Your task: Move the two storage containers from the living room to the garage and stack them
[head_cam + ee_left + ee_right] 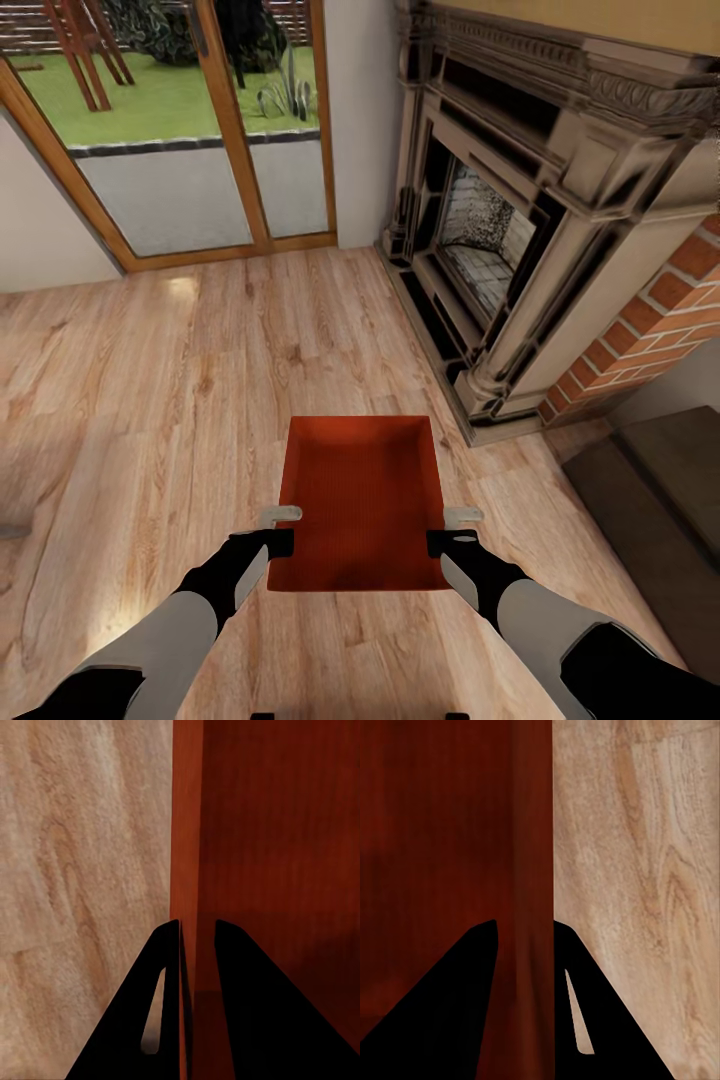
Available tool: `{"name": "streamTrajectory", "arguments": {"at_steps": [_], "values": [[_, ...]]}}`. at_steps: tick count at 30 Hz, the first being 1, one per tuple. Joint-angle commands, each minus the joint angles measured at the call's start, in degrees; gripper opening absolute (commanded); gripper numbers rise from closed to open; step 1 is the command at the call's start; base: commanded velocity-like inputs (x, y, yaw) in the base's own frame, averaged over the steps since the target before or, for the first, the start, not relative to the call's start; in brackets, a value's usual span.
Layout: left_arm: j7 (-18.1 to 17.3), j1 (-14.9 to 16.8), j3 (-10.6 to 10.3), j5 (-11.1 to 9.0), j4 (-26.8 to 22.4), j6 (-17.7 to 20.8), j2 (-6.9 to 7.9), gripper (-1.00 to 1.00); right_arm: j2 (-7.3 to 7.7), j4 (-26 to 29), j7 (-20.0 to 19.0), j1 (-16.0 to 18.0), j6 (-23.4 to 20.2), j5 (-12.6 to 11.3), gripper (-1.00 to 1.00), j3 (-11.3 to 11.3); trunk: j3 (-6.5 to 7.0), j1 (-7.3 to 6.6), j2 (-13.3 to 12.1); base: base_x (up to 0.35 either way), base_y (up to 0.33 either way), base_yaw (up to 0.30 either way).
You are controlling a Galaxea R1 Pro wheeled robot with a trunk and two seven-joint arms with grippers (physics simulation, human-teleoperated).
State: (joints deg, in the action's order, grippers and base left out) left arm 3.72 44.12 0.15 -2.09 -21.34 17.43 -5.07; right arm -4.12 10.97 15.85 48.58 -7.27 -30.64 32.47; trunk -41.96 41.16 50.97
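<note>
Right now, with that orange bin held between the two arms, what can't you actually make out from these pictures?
- Head view: the storage container hides the floor under it.
- Head view: the fireplace top is cut off by the edge.
- Left wrist view: the left pincer straddles the wall, hiding contact.
- Right wrist view: same for the right pincer.

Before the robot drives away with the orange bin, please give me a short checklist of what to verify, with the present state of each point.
1. Left gripper straddles the left wall of the storage container: ok.
2. Right gripper straddles the right wall: ok.
3. Container sits level between both arms: ok.
4. Container lifted off the wood floor: cannot tell.
5. Fireplace stands apart from the container, ahead to the right: ok.
6. Second container located: cannot tell.
</note>
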Motion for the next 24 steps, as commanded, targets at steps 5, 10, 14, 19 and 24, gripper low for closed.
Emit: {"name": "streamTrajectory", "arguments": {"at_steps": [5, 10, 14, 19, 24], "values": [[0.59, 0.00, 0.11, -1.07, 0.07, 0.35, 0.06, -1.00, 0.02, 0.37, -1.09, 0.03, 0.43, 0.15, -1.00, 1.02, 0.86, -1.10, -1.99, 0.000, 0.000, 0.000], [0.59, 0.00, 0.11, -1.07, 0.06, 0.34, 0.06, -1.00, -0.01, 0.37, -1.09, 0.03, 0.44, 0.15, -1.00, 1.02, 1.76, -2.20, -3.99, 0.000, 0.000, 0.000], [0.59, 0.00, 0.11, -1.07, 0.00, 0.33, 0.06, -1.00, -0.01, 0.37, -1.09, 0.03, 0.42, 0.15, -1.00, 1.02, 2.48, -3.07, -5.59, 0.000, 0.000, 0.000], [0.59, 0.00, 0.11, -1.07, -0.03, 0.32, 0.06, -1.00, -0.01, 0.37, -0.96, 0.03, 0.44, 0.15, -1.00, 1.02, 3.38, -4.17, -7.60, 0.000, 0.000, 0.000], [0.59, 0.00, 0.11, -1.07, -0.16, 0.32, 0.06, -1.00, -0.01, 0.37, -0.93, 0.03, 0.45, 0.15, -1.00, 1.02, 4.27, -5.27, -9.61, 0.000, 0.000, 0.000]]}}
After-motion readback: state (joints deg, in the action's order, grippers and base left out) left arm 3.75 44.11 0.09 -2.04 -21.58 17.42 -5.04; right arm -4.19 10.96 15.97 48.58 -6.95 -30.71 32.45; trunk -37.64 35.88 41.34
